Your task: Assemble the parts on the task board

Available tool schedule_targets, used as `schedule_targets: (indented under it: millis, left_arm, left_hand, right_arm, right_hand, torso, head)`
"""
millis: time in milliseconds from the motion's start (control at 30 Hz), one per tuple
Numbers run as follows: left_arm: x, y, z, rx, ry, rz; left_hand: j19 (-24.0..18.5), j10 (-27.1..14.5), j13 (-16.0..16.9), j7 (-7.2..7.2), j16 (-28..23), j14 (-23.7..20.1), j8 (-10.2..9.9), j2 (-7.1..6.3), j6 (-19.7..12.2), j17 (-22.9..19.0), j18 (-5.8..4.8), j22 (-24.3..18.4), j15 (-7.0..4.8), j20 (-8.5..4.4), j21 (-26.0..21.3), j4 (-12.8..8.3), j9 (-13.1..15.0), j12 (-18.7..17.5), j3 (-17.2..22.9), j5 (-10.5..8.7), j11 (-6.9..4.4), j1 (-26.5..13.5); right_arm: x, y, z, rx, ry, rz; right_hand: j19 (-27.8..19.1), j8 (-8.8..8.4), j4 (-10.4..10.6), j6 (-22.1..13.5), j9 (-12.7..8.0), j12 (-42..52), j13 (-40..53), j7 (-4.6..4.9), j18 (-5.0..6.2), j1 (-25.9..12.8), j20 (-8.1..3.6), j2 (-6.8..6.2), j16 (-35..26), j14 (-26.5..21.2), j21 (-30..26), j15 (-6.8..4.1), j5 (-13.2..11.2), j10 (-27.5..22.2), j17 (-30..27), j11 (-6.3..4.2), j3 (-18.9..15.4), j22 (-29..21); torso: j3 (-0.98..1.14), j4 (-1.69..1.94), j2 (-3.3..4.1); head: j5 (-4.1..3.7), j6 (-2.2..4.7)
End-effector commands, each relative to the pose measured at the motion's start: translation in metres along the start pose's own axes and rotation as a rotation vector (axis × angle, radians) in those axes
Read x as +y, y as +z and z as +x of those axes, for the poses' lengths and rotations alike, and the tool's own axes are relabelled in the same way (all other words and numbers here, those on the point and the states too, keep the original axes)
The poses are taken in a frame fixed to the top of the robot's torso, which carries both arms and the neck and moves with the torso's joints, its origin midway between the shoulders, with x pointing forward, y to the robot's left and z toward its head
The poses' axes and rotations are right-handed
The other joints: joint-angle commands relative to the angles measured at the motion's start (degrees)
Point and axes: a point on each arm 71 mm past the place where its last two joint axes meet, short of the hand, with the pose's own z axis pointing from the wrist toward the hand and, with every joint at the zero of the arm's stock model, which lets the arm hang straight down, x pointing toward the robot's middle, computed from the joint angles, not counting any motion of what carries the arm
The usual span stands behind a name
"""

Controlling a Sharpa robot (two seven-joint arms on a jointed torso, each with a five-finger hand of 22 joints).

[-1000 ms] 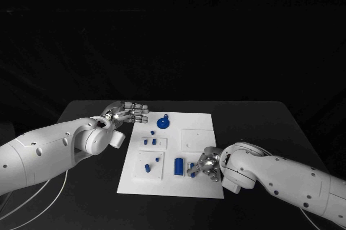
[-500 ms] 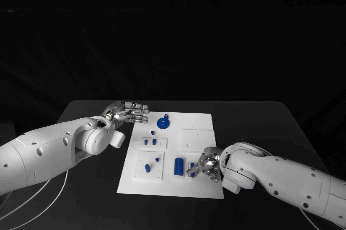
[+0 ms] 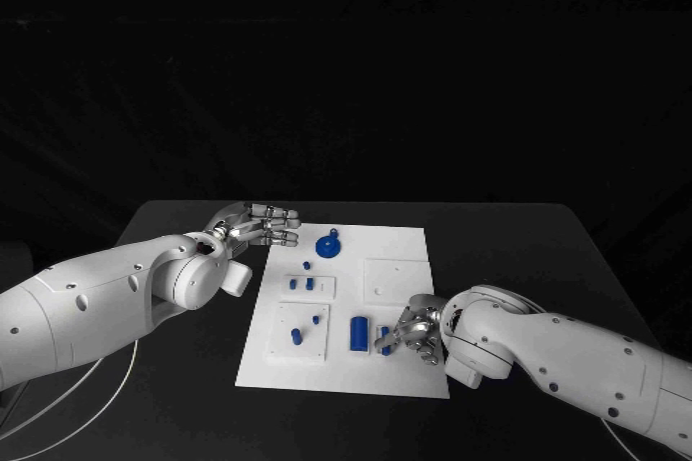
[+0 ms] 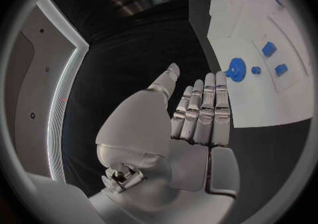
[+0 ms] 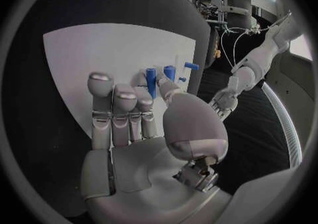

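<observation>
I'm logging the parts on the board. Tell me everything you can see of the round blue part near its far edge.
The round part is a solid blue disc, plastic by its look, with a small stub at its far rim. It lies flat on the white board near the far edge, beside the left robot hand, which does not touch it. In the left wrist view it shows a raised hub at its middle.

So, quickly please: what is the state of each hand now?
Left hand: open, holding nothing.
Right hand: cannot be told; a blue part shows at its fingertips.

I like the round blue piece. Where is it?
In the head view, the round blue part sits near the task board's far edge, a little left of centre, beside the left hand.
</observation>
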Motion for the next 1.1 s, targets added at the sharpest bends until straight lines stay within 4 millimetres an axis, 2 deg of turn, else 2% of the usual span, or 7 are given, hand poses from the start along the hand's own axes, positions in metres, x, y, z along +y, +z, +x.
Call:
schedule_targets:
  millis: [33,400,667,833,1100]
  left_arm:
    - [-0.0006,0.0003,0.0025,0.016,-0.007,0.005]
    - [-0.0006,0.0004,0.0028,0.017,-0.007,0.005]
    - [-0.0004,0.0004,0.0025,0.018,-0.007,0.003]
    - [-0.0004,0.0005,0.0027,0.019,-0.007,0.003]
    - [-0.0003,0.0005,0.0026,0.019,-0.007,0.001]
  left_hand:
    - [0.3,-0.4,0.0,0.1,-0.1,-0.3,0.0,0.29,-0.5,0.1,-0.3,-0.3,-0.02,0.18,0.3,0.4,-0.1,0.2,-0.1,0.19,0.09,-0.2]
    - [0.3,-0.4,0.0,0.1,-0.1,-0.3,0.0,0.29,-0.5,0.1,-0.3,-0.3,-0.02,0.18,0.3,0.4,-0.1,0.2,-0.1,0.19,0.09,-0.2]
    - [0.3,-0.4,0.0,0.11,-0.1,-0.4,0.0,0.23,-0.5,0.1,-0.3,-0.4,-0.02,0.17,0.4,0.3,-0.1,0.2,0.0,0.5,0.1,-0.1]
    - [0.3,-0.4,0.0,0.11,-0.1,-0.4,0.0,0.23,-0.5,0.1,-0.3,-0.4,-0.02,0.17,0.4,0.3,-0.1,0.2,0.0,0.5,0.1,-0.1]
    - [0.3,-0.4,0.0,0.11,-0.1,-0.4,0.0,0.18,-0.5,0.1,-0.3,-0.4,-0.02,0.17,0.4,0.2,-0.1,0.2,0.1,0.37,0.09,-0.1]
  right_arm:
    - [0.0,0.0003,0.0002,-0.012,-0.001,-0.005]
    - [-0.0003,0.0003,-0.0001,-0.015,0.0,-0.004]
    - [-0.0016,0.0001,-0.001,-0.018,0.0,-0.002]
    - [-0.0016,0.0,-0.0009,-0.017,-0.001,-0.003]
    - [-0.0012,-0.0002,-0.0008,-0.018,-0.006,-0.005]
  right_hand:
    - [2.8,-0.24,0.9,-0.4,-0.1,-0.4,-0.1,0.15,-0.48,-0.5,-0.2,-0.62,-0.3,0.0,-0.3,-0.26,-1.2,-0.3,0.0,-0.09,-0.3,0.0]
    - [2.8,-0.22,4.7,-0.5,0.0,-0.5,-0.2,0.29,-0.43,0.1,-0.22,-2.93,-0.4,0.0,-0.4,-0.26,-1.5,-0.3,0.1,-0.03,-0.2,0.0]
    - [2.8,-0.21,5.7,-0.5,-0.1,-0.5,-0.2,0.29,-0.47,0.5,-0.24,-3.45,-0.4,0.0,-0.5,-0.27,-1.5,-0.3,0.2,-0.04,-0.1,0.0]
    - [2.8,-0.24,4.9,-0.5,-0.1,-0.5,-0.2,0.26,-0.48,1.3,-0.21,-2.7,-0.5,0.0,-0.5,-0.25,-1.4,-0.3,0.2,-0.05,0.3,0.0]
    - [2.8,-0.24,1.2,-0.5,-0.1,-0.5,-0.2,0.15,-0.48,1.3,-0.2,-1.16,-0.5,0.0,-0.5,-0.27,0.1,-0.4,0.1,-0.09,1.2,0.1]
  torso:
    - [0.01,0.01,0.0]
    - [0.03,-0.01,0.01]
    - [0.02,-0.02,-0.01]
    - [0.02,-0.01,0.01]
    - [0.01,-0.01,0.0]
  head:
    - [0.03,0.0]
    - [0.08,0.02]
    - [0.09,-0.06]
    - [0.09,-0.02]
    - [0.18,-0.11]
